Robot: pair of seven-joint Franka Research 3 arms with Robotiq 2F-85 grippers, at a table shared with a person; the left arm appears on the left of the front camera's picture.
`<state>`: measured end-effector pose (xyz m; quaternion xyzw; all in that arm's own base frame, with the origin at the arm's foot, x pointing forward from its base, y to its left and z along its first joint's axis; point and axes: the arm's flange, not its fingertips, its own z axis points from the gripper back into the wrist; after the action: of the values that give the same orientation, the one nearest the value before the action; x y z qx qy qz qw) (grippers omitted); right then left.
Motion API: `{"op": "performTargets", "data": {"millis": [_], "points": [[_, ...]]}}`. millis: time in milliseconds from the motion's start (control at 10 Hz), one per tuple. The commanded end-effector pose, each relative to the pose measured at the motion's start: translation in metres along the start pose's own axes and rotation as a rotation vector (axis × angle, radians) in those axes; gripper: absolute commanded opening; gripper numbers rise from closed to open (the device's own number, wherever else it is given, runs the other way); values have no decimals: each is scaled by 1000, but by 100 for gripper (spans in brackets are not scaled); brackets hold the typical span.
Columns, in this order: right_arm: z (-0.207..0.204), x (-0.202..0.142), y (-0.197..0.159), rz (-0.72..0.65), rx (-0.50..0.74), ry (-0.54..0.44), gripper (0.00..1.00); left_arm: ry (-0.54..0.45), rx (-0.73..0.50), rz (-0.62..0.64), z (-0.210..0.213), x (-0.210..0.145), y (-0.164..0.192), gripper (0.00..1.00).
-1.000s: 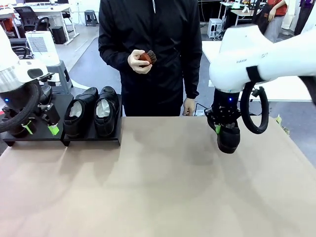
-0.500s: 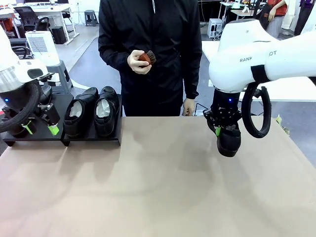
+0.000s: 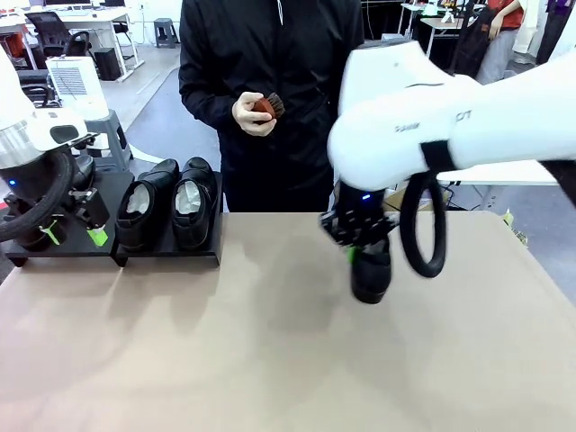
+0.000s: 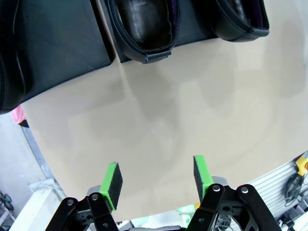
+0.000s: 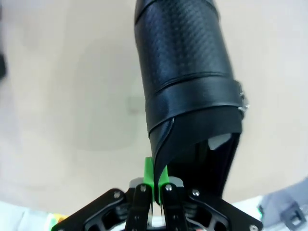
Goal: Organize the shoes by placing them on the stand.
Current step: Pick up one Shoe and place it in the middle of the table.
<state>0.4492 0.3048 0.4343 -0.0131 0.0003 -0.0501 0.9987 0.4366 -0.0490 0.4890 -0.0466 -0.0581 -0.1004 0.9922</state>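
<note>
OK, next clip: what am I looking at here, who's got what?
The right gripper is shut on the edge of a black dress shoe, holding it over the tan table, apart from the stand. Two more black shoes sit side by side on the stand's right section. The left gripper is open and holds nothing, near the stand's left section. A person across the table holds a small reddish-brown brush in one hand.

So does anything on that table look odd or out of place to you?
Only one thing: a black shoe is held roughly level above the table, pinched by its collar edge in the right gripper. The two shoes on the stand sit neatly, side by side.
</note>
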Motion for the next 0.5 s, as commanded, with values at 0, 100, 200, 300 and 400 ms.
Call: {"op": "performTargets", "data": {"millis": [0,100,200,300,400], "points": [[-9,-27,34,-12,72,5,0,-8,-5,1,0,-2,1,77],[-17,-38,52,2,74,28,0,-8,-5,1,0,-2,1,77],[-27,-48,68,23,61,60,0,-8,-5,1,0,-2,1,77],[-36,-54,76,34,32,76,0,-8,-5,1,0,-2,1,77],[-47,-55,78,48,18,129,0,-8,-5,1,0,-2,1,77]]}}
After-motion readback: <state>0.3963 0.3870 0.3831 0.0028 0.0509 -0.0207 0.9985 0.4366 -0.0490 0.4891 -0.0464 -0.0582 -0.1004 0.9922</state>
